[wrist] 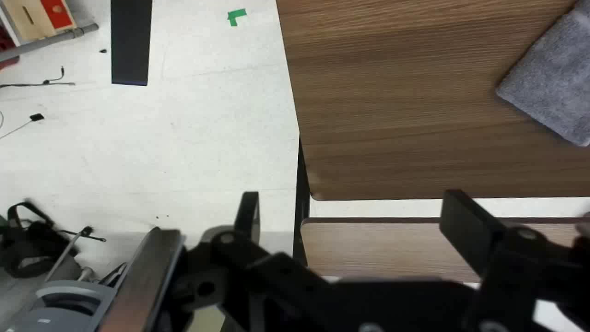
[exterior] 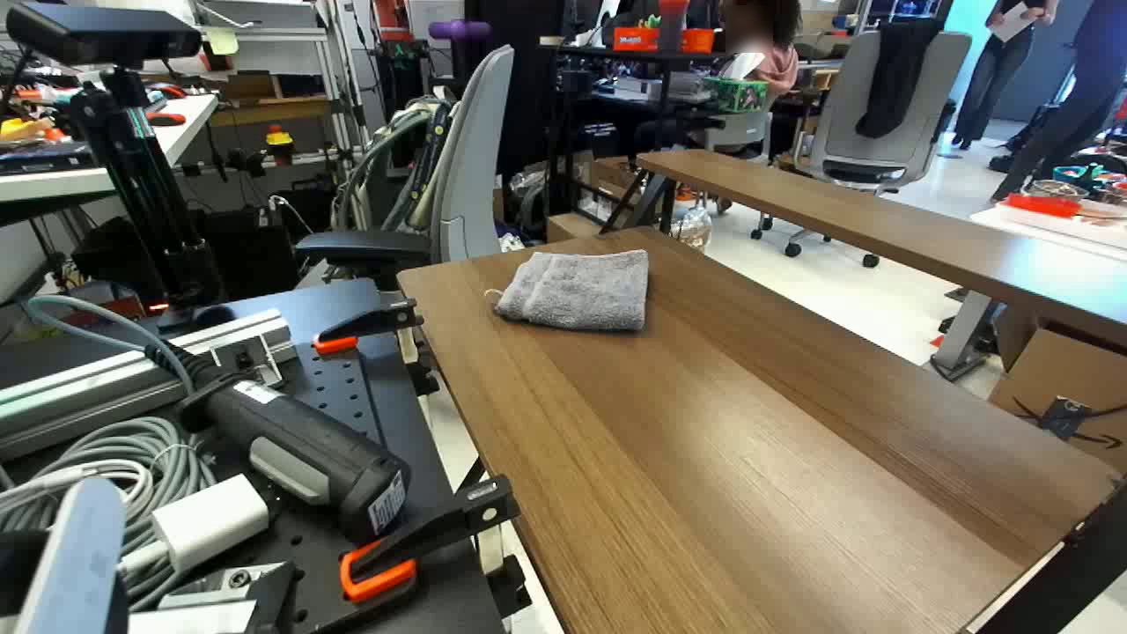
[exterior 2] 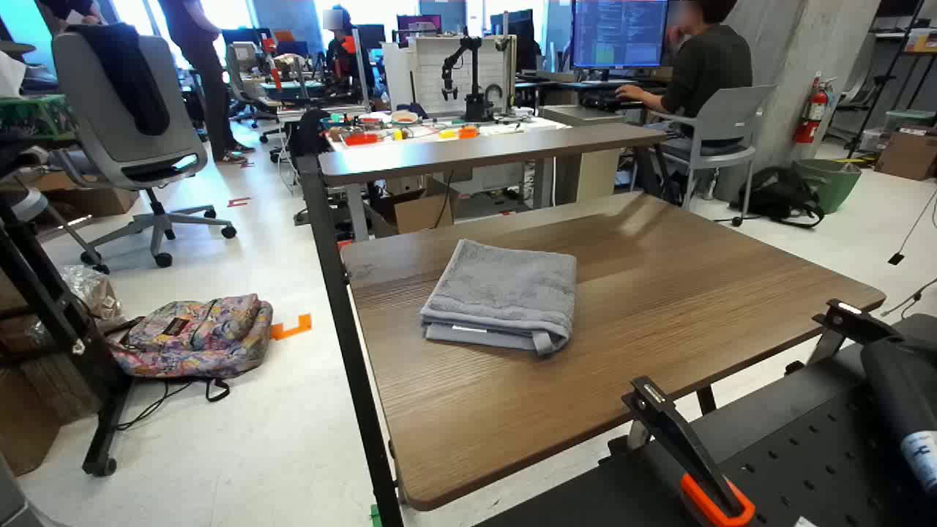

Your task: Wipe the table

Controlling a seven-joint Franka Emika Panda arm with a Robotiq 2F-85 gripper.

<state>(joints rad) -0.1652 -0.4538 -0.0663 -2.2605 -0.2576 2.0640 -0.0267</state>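
The brown wood-grain table [exterior: 704,458] shows in both exterior views [exterior 2: 659,293] and in the wrist view [wrist: 392,101]. A folded grey towel [exterior: 581,291] lies flat on it, also seen in an exterior view [exterior 2: 512,293]. In the wrist view the towel [wrist: 553,78] is at the right edge, partly cut off. My gripper [wrist: 352,200] shows only in the wrist view. Its two black fingers are wide apart with nothing between them. It is above the scene, off to one side of the towel and not touching it.
A narrow raised wooden shelf [exterior: 863,211] runs along one table side, on black posts [exterior 2: 344,351]. A black perforated board [exterior: 343,396] with orange-handled clamps [exterior: 379,572], a dark cylindrical tool [exterior: 299,440] and coiled cable adjoins the opposite side. People and chairs are beyond.
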